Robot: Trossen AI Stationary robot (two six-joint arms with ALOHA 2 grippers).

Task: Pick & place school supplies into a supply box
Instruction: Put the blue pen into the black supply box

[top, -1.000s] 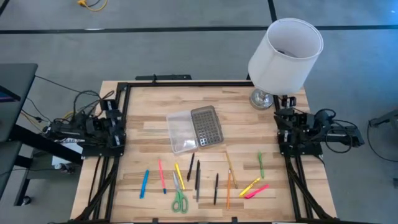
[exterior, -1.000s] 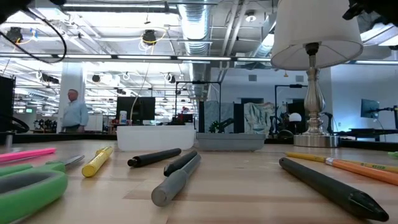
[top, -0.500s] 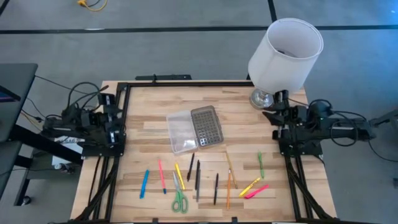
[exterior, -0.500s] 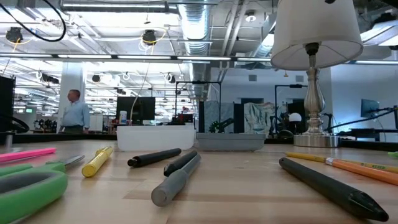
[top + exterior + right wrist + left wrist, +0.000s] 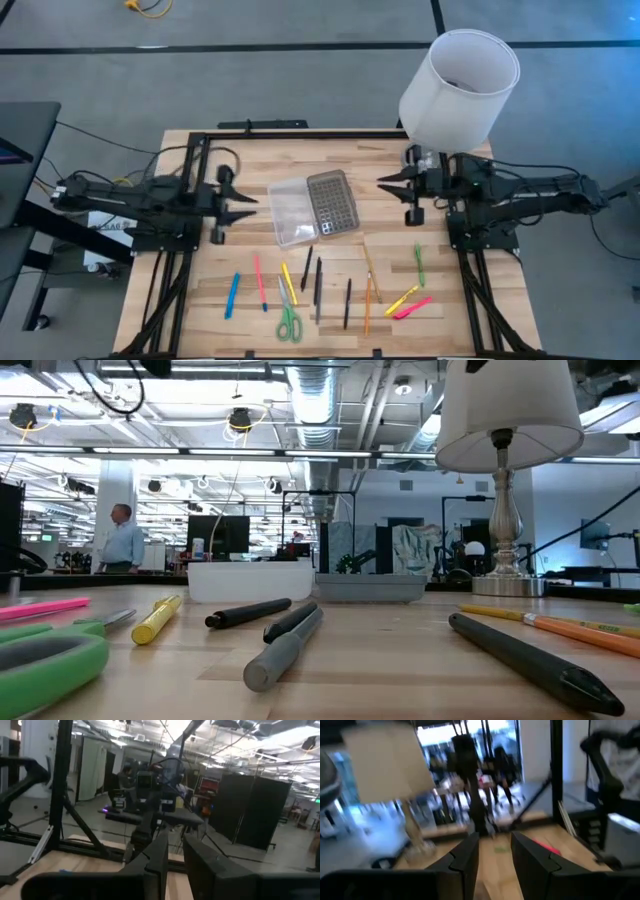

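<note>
Both arms reach inward over the counter (image 5: pixel 250 155). Left gripper (image 5: pixel 243 203) and right gripper (image 5: pixel 392 186): released, empty. Advice: take one pen (image 5: pixel 318 280) first, descending squarely; box (image 5: pixel 312 206) lies open.

Bright even overhead light; motion-blurred left wrist view.

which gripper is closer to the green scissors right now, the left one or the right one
Left. The left gripper hangs over the table's left side, beside the supply box, up and left of the green scissors. The right gripper is by the lamp base, across the table and farther off.
</note>
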